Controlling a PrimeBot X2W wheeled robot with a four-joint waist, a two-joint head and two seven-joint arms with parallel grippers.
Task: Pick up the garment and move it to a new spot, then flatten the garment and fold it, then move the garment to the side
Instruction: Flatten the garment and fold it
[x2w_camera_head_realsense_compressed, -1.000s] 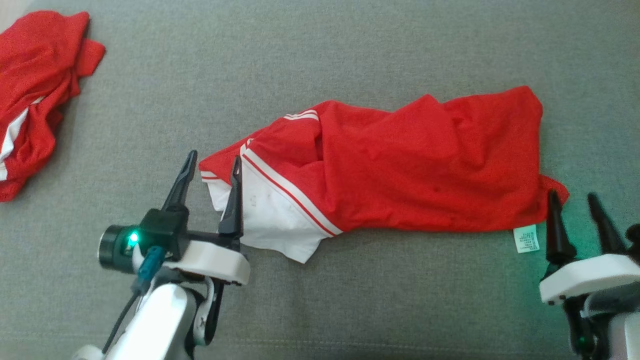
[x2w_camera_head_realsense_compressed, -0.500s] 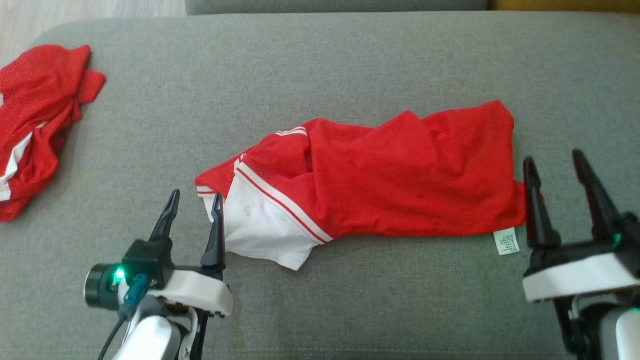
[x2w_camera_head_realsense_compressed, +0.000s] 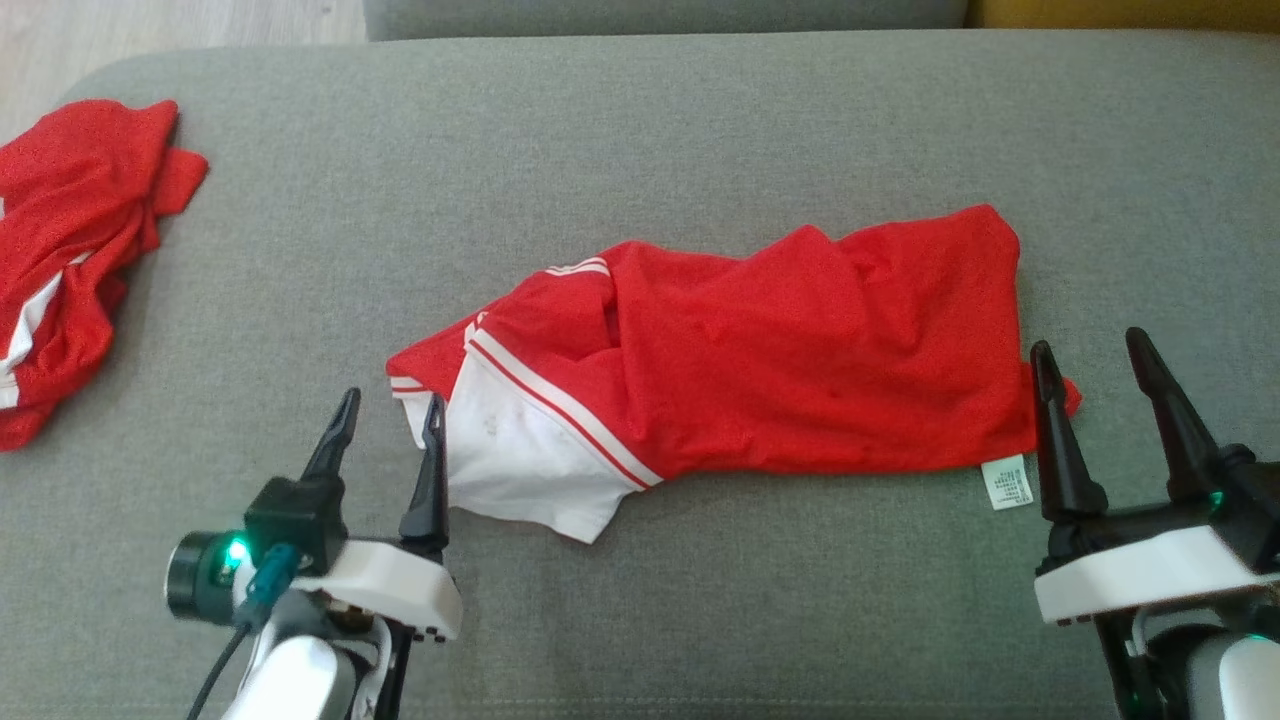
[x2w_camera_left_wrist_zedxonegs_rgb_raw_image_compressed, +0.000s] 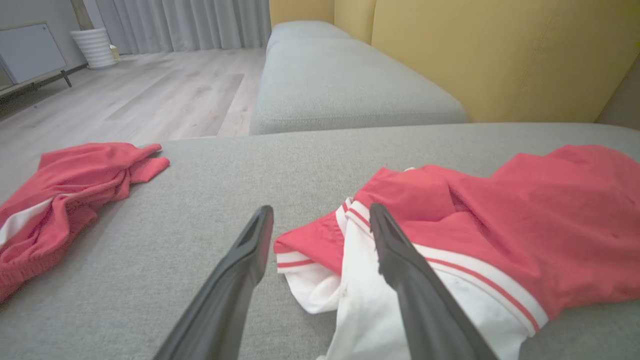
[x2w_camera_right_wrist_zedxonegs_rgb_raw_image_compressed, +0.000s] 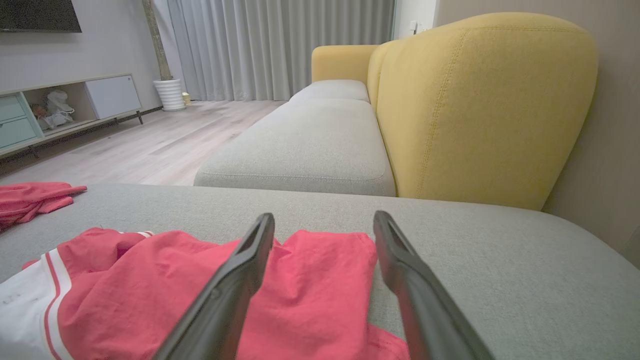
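The left gripper (x2w_camera_head_realsense_compressed: 393, 398) has its two fingers wide apart and holds nothing. It is at the left end of the garment (x2w_camera_head_realsense_compressed: 780, 370), with one finger just beside the white part. The right gripper (x2w_camera_head_realsense_compressed: 1088, 340) is wide apart too and empty, at the garment's right end. The red and white garment lies crumpled in the middle of the grey sofa seat (x2w_camera_head_realsense_compressed: 640, 130). Another red cloth (x2w_camera_head_realsense_compressed: 70, 250) lies by the seat's left edge, well apart.

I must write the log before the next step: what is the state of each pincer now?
Left pincer: open, holding nothing, at the white end of the garment.
Right pincer: open, holding nothing, at the garment's red end.
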